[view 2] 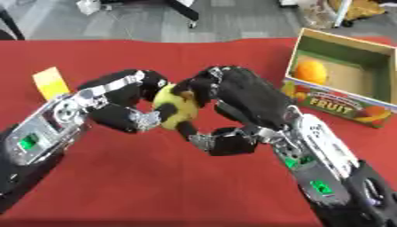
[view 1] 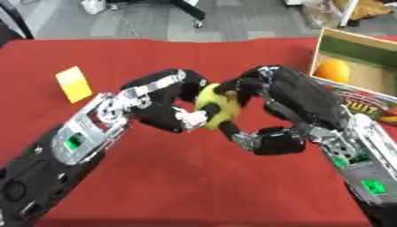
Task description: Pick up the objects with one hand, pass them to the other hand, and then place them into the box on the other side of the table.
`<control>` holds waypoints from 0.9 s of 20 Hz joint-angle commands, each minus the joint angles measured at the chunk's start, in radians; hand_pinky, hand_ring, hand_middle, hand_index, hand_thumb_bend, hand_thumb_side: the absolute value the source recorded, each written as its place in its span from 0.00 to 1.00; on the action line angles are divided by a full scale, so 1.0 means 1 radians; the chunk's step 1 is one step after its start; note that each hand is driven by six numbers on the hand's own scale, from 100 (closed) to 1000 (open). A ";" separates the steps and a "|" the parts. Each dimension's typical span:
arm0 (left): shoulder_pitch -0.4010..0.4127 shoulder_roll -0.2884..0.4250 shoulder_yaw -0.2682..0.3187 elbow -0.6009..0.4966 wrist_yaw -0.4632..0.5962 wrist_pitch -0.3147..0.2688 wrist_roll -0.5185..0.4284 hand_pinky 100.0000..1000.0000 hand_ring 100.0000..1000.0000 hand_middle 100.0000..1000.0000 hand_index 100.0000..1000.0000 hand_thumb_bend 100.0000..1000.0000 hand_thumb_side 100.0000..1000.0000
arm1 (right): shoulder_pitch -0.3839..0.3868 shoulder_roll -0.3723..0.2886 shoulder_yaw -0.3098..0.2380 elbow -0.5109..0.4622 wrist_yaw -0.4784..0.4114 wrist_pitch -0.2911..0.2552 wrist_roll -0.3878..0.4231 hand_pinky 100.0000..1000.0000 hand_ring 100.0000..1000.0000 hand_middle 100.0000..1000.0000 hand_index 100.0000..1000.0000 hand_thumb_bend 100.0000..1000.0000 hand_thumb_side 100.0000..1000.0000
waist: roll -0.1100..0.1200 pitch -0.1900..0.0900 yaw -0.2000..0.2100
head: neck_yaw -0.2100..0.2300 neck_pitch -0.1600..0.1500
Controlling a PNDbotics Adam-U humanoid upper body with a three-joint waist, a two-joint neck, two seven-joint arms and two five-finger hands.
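Yellow fruit point(view 1: 211, 107) gripped between both robot hands.

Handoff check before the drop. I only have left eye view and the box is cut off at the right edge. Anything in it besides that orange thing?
Observer: Right eye view shows the whole box. Only the orange fruit is inside, and the rest of its floor is bare.
Operator: Here the left hand and right hand are both curled round the yellow object. What's on the box label? I only get half.
Observer: It reads FRUIT, with fruit pictures beside the word.
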 commanded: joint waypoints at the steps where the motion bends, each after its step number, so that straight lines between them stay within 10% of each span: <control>1: -0.016 0.018 0.008 -0.036 0.015 0.001 -0.003 0.49 0.48 0.39 0.48 0.00 0.21 | -0.008 -0.021 -0.016 -0.011 0.033 0.000 -0.015 0.38 0.42 0.36 0.67 0.02 0.07 | -0.006 0.000 0.000 | -0.001 0.006; 10: -0.011 0.021 0.018 -0.064 0.032 0.004 -0.018 0.51 0.51 0.44 0.53 0.05 0.30 | -0.006 -0.020 -0.015 0.007 0.072 -0.012 -0.074 0.36 0.40 0.34 0.39 0.00 0.00 | -0.004 -0.002 0.001 | -0.004 0.006; 15: -0.013 0.014 0.020 -0.080 0.063 0.000 -0.036 0.54 0.56 0.52 0.62 0.48 0.64 | -0.006 -0.018 -0.014 0.019 0.069 -0.020 -0.113 0.34 0.39 0.32 0.31 0.00 0.00 | -0.004 -0.002 0.001 | -0.005 0.006; 18: -0.014 0.013 0.024 -0.089 0.083 -0.007 -0.048 0.56 0.58 0.54 0.64 0.57 0.69 | -0.006 -0.017 -0.014 0.027 0.069 -0.022 -0.133 0.34 0.39 0.31 0.30 0.00 0.00 | -0.004 -0.002 0.001 | -0.005 0.006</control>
